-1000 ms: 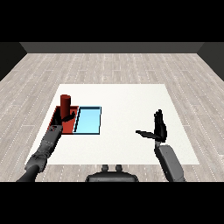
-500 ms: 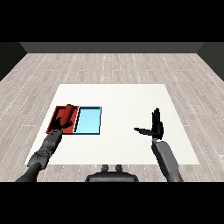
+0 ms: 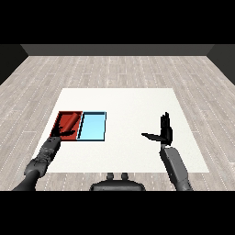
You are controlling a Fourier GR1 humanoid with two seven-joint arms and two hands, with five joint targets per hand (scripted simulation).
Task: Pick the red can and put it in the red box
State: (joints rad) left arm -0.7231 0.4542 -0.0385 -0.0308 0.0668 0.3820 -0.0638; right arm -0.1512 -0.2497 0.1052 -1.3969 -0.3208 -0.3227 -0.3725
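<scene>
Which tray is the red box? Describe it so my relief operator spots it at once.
On the white table, two trays lie side by side at the robot's left. The red tray is the outer one, with the left hand at its near edge; its neighbour, the light blue tray, lies nearer the table's middle.

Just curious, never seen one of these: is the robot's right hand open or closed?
Open: the right hand has straight fingers pointing up and its thumb spread sideways, and it holds nothing.

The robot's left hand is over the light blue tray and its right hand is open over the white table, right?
Not quite. The head view shows the left hand at the red tray, not the light blue tray. The right hand is open over the white table.
</scene>
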